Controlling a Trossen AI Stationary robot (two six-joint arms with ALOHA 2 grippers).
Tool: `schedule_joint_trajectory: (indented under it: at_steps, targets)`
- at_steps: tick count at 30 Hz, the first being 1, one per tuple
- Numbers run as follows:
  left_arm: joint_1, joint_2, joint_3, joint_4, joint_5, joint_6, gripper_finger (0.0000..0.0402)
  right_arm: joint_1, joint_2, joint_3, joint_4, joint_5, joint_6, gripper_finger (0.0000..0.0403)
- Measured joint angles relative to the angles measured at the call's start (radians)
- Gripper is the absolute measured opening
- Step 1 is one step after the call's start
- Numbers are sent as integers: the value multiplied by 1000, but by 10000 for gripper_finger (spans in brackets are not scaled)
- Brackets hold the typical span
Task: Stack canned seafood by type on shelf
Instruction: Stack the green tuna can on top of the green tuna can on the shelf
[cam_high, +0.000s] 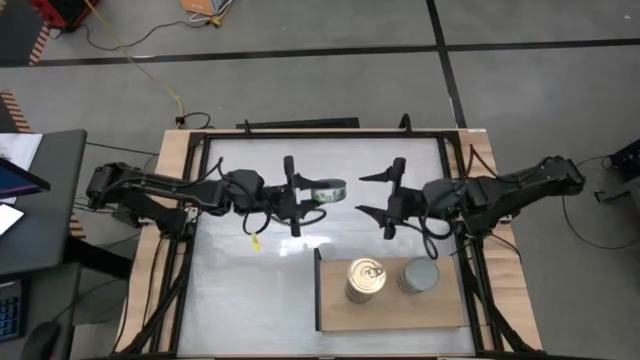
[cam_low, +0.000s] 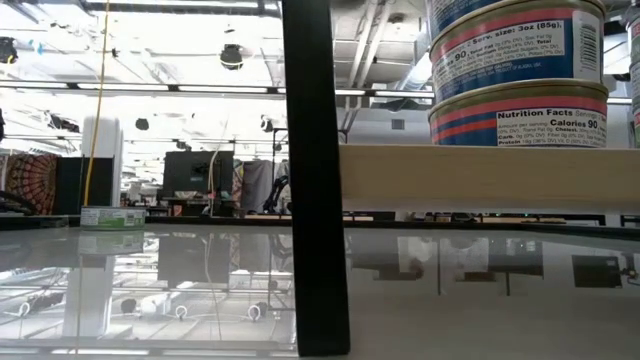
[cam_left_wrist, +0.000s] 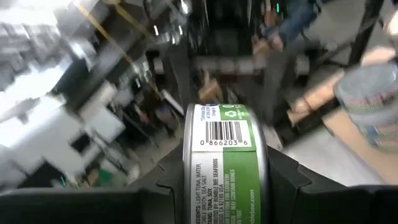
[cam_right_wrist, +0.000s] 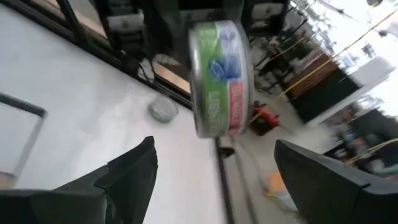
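Low view: "Calories 90" tin (cam_low: 520, 100) (stacked)

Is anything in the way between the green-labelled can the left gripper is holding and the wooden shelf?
No. The left gripper holds the green-labelled round tin opposite the open right gripper. The light-brown wooden shelf board shows bare wood beside the two stacks.

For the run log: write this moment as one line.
left gripper: shut on green-label can, above table | right gripper: open, empty, facing it | shelf: two stacks
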Motion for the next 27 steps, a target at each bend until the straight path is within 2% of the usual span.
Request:
schedule_joint_trajectory:
  at_steps: [4, 9, 14, 17, 23, 27]
  targets:
    - [-13, 8, 0, 49, 20, 63, 129, 7, 39, 0, 65, 76, -108, 369]
    - [-13, 10, 0, 78, 58, 74, 130, 8, 66, -1, 156, 69, -178, 379]
    - [-12, 9, 0, 94, 139, 145, 131, 10, 88, -1, 235, 23, -244, 369]
    - [-12, 9, 0, 95, 153, 177, 131, 11, 94, -1, 249, -10, -274, 349]
    - [-2, 20, 0, 99, 151, 195, 131, 2, 123, -1, 312, -113, -286, 283]
    - [7, 25, 1, 68, 148, 185, 131, -5, 129, -1, 325, -122, -285, 239]
